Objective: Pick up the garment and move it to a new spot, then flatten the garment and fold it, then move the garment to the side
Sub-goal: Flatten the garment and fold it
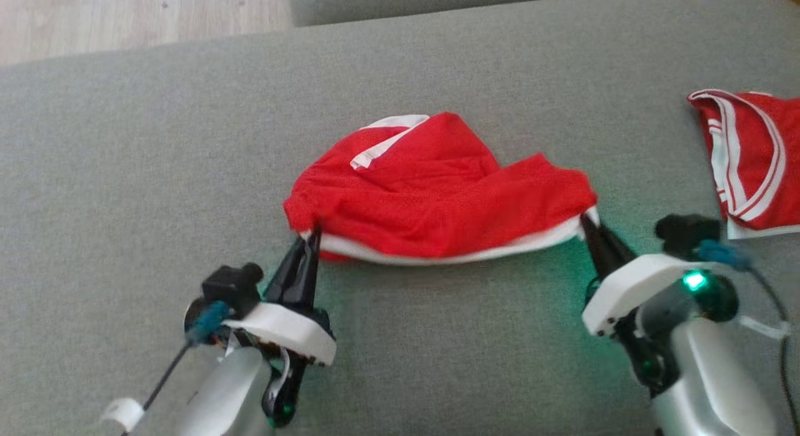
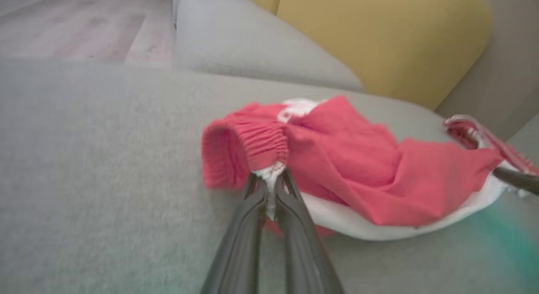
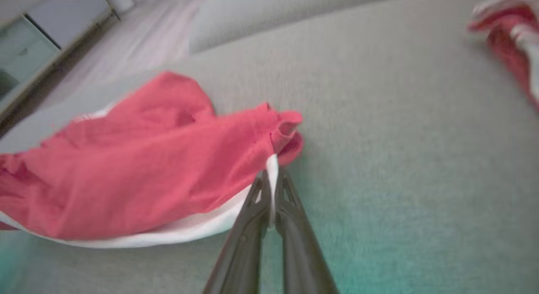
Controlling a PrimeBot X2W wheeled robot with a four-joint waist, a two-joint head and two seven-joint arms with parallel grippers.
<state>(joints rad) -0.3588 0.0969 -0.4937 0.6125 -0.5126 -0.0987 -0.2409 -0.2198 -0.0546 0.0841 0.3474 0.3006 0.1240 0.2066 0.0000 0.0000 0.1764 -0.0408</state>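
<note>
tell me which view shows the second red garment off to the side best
The head view: the second red garment lies fairly sharp, white stripes clear, though cut by the frame edge. Both wrist views catch the garment blurred at the right edge.

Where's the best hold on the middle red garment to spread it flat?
On the red garment, take the white-banded edge at its two ends, from the near side: it faces the robot and spans the width. The left tool and right tool are shut there.
</note>
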